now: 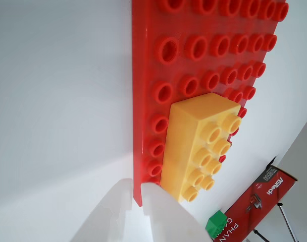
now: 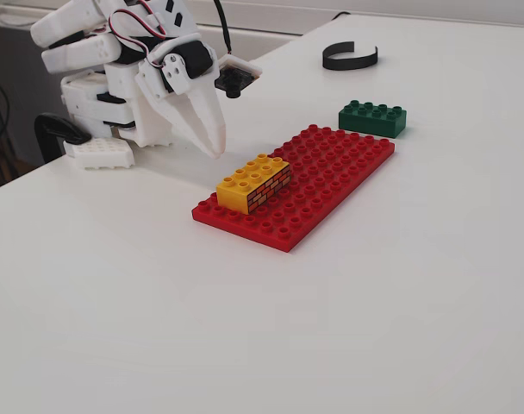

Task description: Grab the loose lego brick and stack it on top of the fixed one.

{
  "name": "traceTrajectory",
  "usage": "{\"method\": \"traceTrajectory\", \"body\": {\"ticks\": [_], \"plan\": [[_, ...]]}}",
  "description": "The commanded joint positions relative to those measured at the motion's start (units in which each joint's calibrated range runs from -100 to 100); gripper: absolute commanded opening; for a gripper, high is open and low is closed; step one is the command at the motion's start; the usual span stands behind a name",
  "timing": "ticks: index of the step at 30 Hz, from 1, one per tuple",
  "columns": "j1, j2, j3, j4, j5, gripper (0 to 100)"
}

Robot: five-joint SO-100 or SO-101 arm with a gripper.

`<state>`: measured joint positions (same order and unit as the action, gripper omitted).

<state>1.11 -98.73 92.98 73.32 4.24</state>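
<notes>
Fingers (image 2: 212, 138) well apart from green brick (image 2: 373, 118)

Bright even daylight, soft shadows, sharp focus

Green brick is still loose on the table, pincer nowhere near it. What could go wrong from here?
1. The pincer hangs beside the red baseplate; heading for the green brick on the far side, it might clip the yellow brick.
2. The green brick sits loose on smooth table and may slide when nudged.
3. The wrist view doesn't clearly show it.
</notes>
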Motion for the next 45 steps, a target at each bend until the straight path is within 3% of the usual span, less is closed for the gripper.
{"method": "traceTrajectory", "body": {"ticks": [1,19,26,35,45], "plan": [[-0.1,0.3,-0.2,0.8,0.2,1],[1.4,1.0,-4.4,1.0,0.8,1],[5.3,3.9,-18.9,-0.1,10.1,1],[1.4,49.5,-57.0,4.7,11.2,1],[-18.8,92.3,-110.4,26.2,12.0,1]]}}
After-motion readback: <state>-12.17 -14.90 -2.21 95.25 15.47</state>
